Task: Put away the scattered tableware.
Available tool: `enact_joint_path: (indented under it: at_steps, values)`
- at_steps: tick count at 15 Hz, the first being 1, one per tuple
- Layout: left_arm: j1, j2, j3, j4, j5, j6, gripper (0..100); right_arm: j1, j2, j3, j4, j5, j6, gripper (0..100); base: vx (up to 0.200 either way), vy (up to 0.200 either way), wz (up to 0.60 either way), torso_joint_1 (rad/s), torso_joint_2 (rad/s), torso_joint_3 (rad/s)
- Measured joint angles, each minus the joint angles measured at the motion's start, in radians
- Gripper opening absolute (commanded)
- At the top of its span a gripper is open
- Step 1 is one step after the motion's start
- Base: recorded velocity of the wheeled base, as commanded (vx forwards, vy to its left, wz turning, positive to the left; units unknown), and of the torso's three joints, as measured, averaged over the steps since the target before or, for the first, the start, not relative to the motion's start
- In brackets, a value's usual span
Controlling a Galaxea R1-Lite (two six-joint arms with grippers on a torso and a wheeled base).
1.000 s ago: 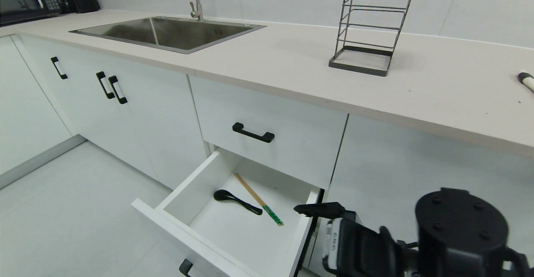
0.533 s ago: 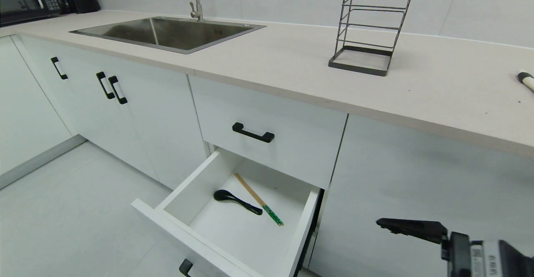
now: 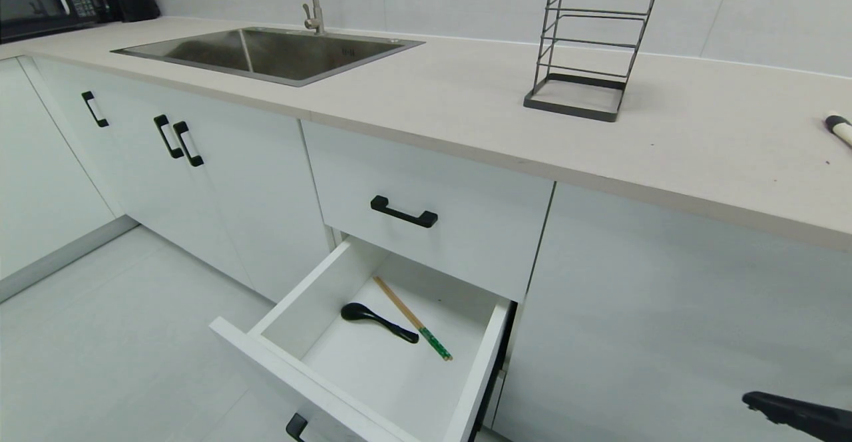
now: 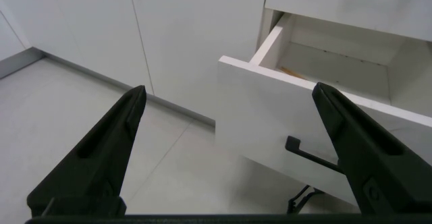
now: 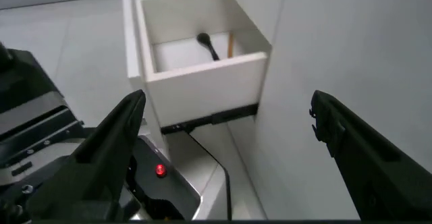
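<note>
A white drawer point(image 3: 315, 287) stands pulled out below the counter. Inside it lie a black spoon point(image 3: 377, 320) and a pair of wooden chopsticks point(image 3: 413, 319) with green ends, side by side. My right gripper point(image 5: 227, 101) is open and holds nothing; it sits off the drawer's point(image 5: 202, 72) right side, where the spoon point(image 5: 208, 43) and chopsticks point(image 5: 230, 45) show within. One of its fingers point(image 3: 793, 411) pokes in low at the right of the head view. My left gripper point(image 4: 228, 92) is open with nothing in it, low in front of the drawer's front panel point(image 4: 270, 119).
A closed drawer with a black handle point(image 3: 404, 213) sits above the open one. On the counter are a sink point(image 3: 266, 50), a wire dish rack point(image 3: 591, 42) and a small white object point(image 3: 840, 128) at the far right edge. The open drawer's own handle point(image 4: 312, 156) juts out.
My right arm has drawn back from beside the drawer, rightward, until a single finger remains at the head view's corner. Spoon, chopsticks and drawer have stayed put.
</note>
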Motion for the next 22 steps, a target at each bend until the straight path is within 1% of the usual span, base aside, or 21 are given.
enact_joint_path:
  at_steps: [2, 3, 5, 7, 9, 11, 12, 14, 16, 17, 18, 19, 20, 21, 22]
  values:
    - [0.0, 0.0, 0.0, 0.0, -0.001, 0.003, 100, -0.073, -0.135, 0.004, 0.115, 0.0, 0.003, 100, 0.0, 0.0, 0.0, 0.0, 0.0, 0.0]
    - [0.0, 0.0, 0.0, 0.0, -0.001, 0.002, 100, -0.13, -0.209, 0.004, 0.178, -0.001, 0.002, 100, 0.0, 0.0, 0.0, 0.0, 0.0, 0.0]
    - [0.0, 0.0, 0.0, 0.0, -0.003, 0.001, 100, -0.283, -0.349, 0.004, 0.274, 0.004, 0.0, 100, 0.0, 0.0, 0.0, 0.0, 0.0, 0.0]
    - [0.0, 0.0, 0.0, 0.0, -0.002, -0.005, 100, -0.436, -0.466, -0.013, 0.321, 0.013, 0.0, 100, 0.0, 0.0, 0.0, 0.0, 0.0, 0.0]
    - [0.0, 0.0, 0.0, 0.0, -0.002, -0.004, 100, -0.537, -0.542, -0.041, 0.317, 0.013, 0.0, 100, 0.0, 0.0, 0.0, 0.0, 0.0, 0.0]
    - [0.0, 0.0, 0.0, 0.001, -0.013, 0.001, 100, -0.595, -0.577, -0.064, 0.308, 0.023, -0.001, 100, 0.0, 0.0, 0.0, 0.0, 0.0, 0.0]
    - [0.0, 0.0, 0.0, 0.0, -0.04, 0.007, 100, -0.631, -0.588, -0.072, 0.309, 0.041, -0.009, 100, 0.0, 0.0, 0.0, 0.0, 0.0, 0.0]
    - [0.001, 0.0, 0.0, 0.0, -0.055, 0.017, 100, -0.701, -0.615, -0.056, 0.312, 0.071, -0.02, 100, 0.0, 0.0, 0.0, 0.0, 0.0, 0.0]
    - [0.001, 0.0, 0.0, -0.004, -0.066, 0.035, 100, -0.734, -0.661, -0.01, 0.374, 0.072, -0.029, 100, 0.0, 0.0, 0.0, 0.0, 0.0, 0.0]
    - [0.002, 0.0, 0.0, -0.005, -0.07, 0.04, 100, -0.74, -0.674, -0.003, 0.39, 0.071, -0.031, 100, 0.0, 0.0, 0.0, 0.0, 0.0, 0.0]
    - [0.002, 0.0, 0.0, -0.023, -0.07, 0.041, 100, -0.744, -0.684, 0.004, 0.446, 0.064, -0.026, 100, 0.0, 0.0, 0.0, 0.0, 0.0, 0.0]
    - [0.001, 0.0, -0.009, -0.09, -0.07, 0.029, 100, -0.746, -0.69, 0.006, 0.487, 0.015, -0.013, 100, 0.0, 0.0, 0.0, 0.0, 0.0, 0.0]
    - [0.001, 0.001, -0.051, -0.159, -0.072, 0.015, 100, -0.746, -0.694, 0.006, 0.504, -0.031, 0.02, 100, 0.0, 0.0, 0.0, 0.0, 0.0, 0.0]
    - [0.001, 0.004, -0.099, -0.19, -0.079, 0.007, 100, -0.746, -0.696, 0.007, 0.512, -0.038, 0.036, 100, 0.0, 0.0, 0.0, 0.0, 0.0, 0.0]
    - [-0.003, 0.017, -0.143, -0.16, -0.117, 0.002, 100, -0.747, -0.697, 0.007, 0.511, -0.039, 0.039, 100, 0.0, 0.0, 0.0, 0.0, 0.0, 0.0]
